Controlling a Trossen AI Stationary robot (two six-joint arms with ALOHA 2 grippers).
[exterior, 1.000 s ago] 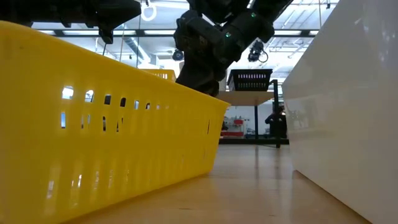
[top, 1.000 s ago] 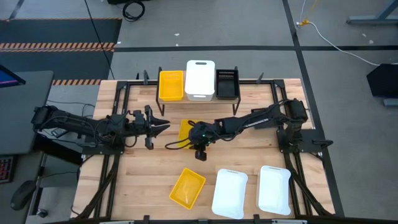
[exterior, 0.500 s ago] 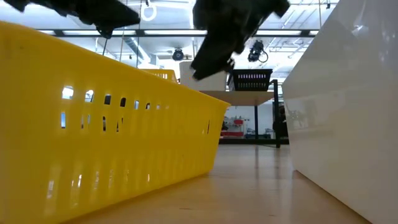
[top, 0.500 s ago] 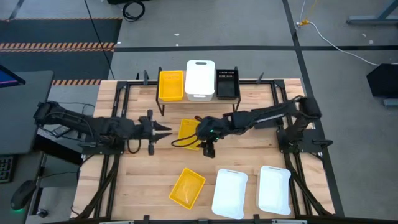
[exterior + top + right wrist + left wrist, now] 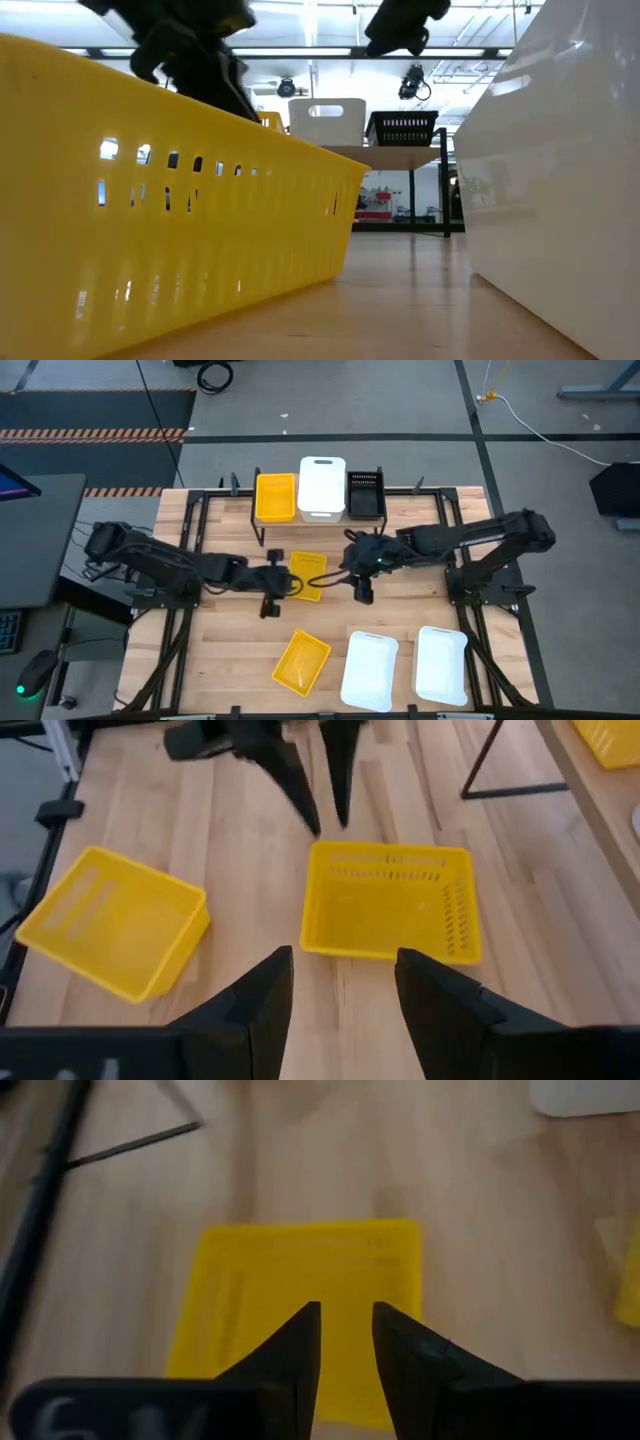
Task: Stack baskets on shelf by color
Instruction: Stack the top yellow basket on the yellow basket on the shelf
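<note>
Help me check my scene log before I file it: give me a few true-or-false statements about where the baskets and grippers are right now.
1. The shelf holds a yellow basket, a white basket and a black basket. True.
2. Two white baskets lie on the table's near side. True: one beside the other.
3. The right gripper grips a yellow basket. False: it is open and empty, apart from the middle yellow basket.
4. The left gripper is over the middle yellow basket. True.
5. Only one yellow basket lies on the table. False: another lies nearer the front.
</note>
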